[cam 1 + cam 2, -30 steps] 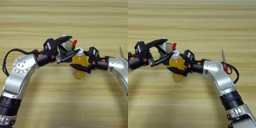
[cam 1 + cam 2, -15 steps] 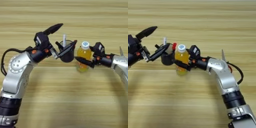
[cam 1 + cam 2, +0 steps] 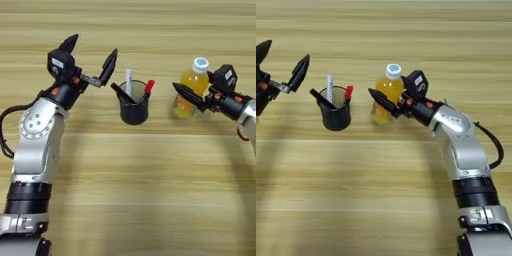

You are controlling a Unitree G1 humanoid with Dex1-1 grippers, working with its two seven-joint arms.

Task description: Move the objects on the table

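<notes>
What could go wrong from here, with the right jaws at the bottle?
1. The small clear bottle of orange drink is held up off the table between the right gripper jaws; a shallow grip might tip it.
2. The black cup holding pens stands close on the bottle's left; a leftward sweep could hit it.
3. The open left gripper hovers near the cup.

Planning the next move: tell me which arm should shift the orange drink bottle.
Right. The right gripper is already around the bottle; the left gripper hangs open beyond the black cup.
</notes>
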